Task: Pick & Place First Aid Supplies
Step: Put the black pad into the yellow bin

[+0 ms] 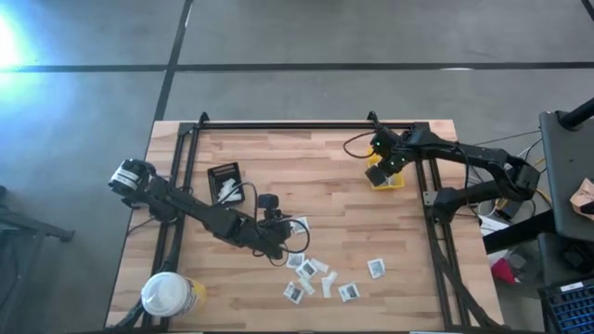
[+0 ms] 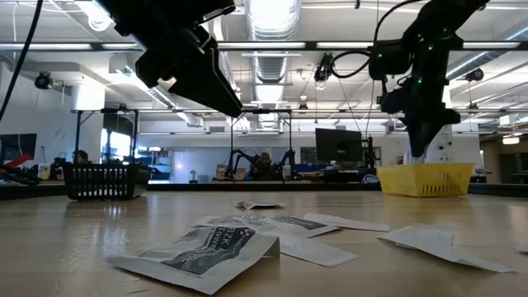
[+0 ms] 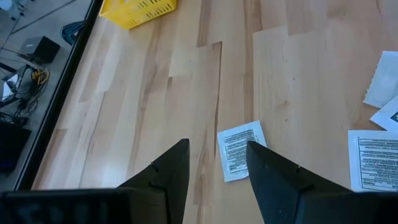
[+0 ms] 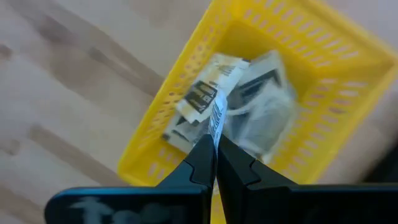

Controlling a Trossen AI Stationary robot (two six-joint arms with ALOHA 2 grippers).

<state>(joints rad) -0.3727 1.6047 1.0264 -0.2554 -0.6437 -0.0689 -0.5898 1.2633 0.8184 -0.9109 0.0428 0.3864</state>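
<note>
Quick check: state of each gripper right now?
Left gripper: open, holding nothing, above a packet.
Right gripper: shut on a thin packet over the yellow bin.

Two dark fingers (image 3: 165, 177) of the left gripper (image 3: 216, 163) stand apart above a pale wooden table (image 3: 149, 93). A small white printed packet (image 3: 239, 149) lies between their tips. More packets (image 3: 379, 134) lie off to one side; a yellow bin (image 3: 138, 10) sits far ahead.
</note>
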